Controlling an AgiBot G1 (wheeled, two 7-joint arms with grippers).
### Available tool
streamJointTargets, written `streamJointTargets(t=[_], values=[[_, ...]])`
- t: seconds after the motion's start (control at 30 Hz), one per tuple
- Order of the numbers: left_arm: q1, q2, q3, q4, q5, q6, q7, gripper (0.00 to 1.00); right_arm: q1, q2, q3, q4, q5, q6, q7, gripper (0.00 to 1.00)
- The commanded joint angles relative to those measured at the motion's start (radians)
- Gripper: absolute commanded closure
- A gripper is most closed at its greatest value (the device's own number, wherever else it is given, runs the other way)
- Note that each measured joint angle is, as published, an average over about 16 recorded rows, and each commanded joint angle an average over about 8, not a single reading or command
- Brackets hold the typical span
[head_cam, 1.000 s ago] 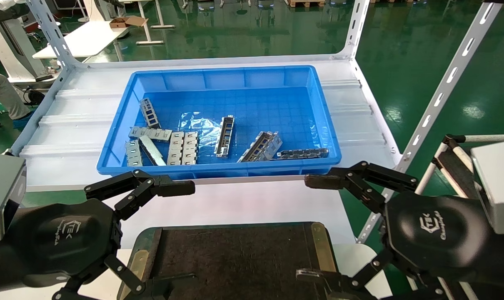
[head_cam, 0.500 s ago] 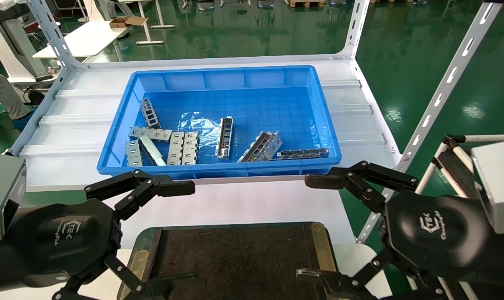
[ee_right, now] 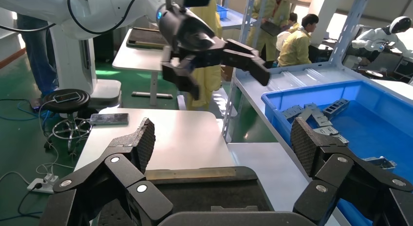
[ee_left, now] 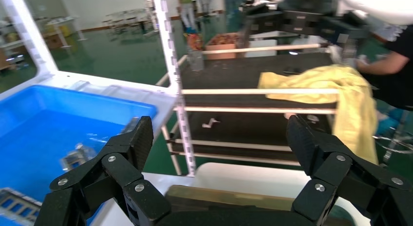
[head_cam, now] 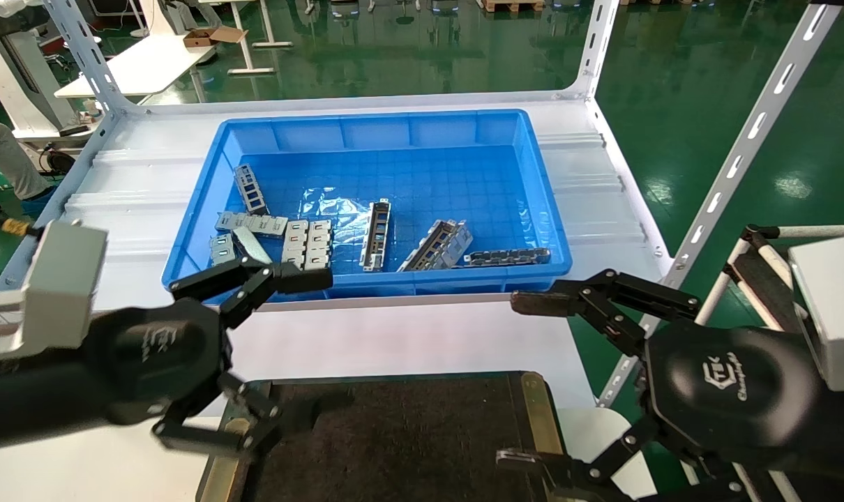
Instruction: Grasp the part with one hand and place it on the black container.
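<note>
The part (head_cam: 378,232), a narrow silver channel strip with one row of cutouts, lies in the middle of the blue bin (head_cam: 206,230). Similar strips lie at the bin's left (head_cam: 250,188) and right (head_cam: 439,245). The black container (head_cam: 408,439), a felt tray with brass side strips, sits at the near edge of the table. My left gripper (head_cam: 317,345) is open and empty, raised between the tray and the bin's near wall. It also shows in the right wrist view (ee_right: 229,82). My right gripper (head_cam: 520,382) is open and empty beside the tray's right side.
Wider flat silver plates (head_cam: 307,244) and a dark chain-like strip (head_cam: 506,257) also lie in the bin. White shelf uprights (head_cam: 736,160) stand at the corners. A rack with a yellow cloth (ee_left: 321,84) stands to the right. People work in the background (ee_right: 297,41).
My left arm has swung forward and right toward the bin's near wall, turning its wrist. The right arm and the parts have not moved.
</note>
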State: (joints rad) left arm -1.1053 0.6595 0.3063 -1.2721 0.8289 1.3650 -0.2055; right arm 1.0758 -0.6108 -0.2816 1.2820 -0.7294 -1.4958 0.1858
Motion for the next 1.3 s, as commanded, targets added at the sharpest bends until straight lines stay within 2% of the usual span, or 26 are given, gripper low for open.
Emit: streamJointTargets(t=[0.03, 0.4, 0.83, 1.07, 1.3], values=[[-0.007, 0.012, 0.006, 0.002, 0.021, -0.028, -0.003, 0.00, 0.000, 0.000, 0.000, 0.000, 0.000, 0.000, 0.000, 0.00], [-0.087, 0.126, 0.071, 0.070, 0.195, -0.242, -0.065, 0.00, 0.000, 0.000, -0.001, 0.000, 0.001, 0.000, -0.001, 0.00], [-0.230, 0.334, 0.180, 0.301, 0.415, -0.519, -0.199, 0.00, 0.000, 0.001, -0.002, 0.000, 0.001, 0.001, -0.001, 0.00], [-0.309, 0.448, 0.235, 0.469, 0.535, -0.642, -0.188, 0.00, 0.001, 0.001, -0.002, 0.000, 0.002, 0.001, -0.001, 0.00], [-0.381, 0.554, 0.265, 0.642, 0.598, -0.716, -0.140, 0.00, 0.001, 0.001, -0.003, 0.000, 0.002, 0.001, -0.002, 0.00]])
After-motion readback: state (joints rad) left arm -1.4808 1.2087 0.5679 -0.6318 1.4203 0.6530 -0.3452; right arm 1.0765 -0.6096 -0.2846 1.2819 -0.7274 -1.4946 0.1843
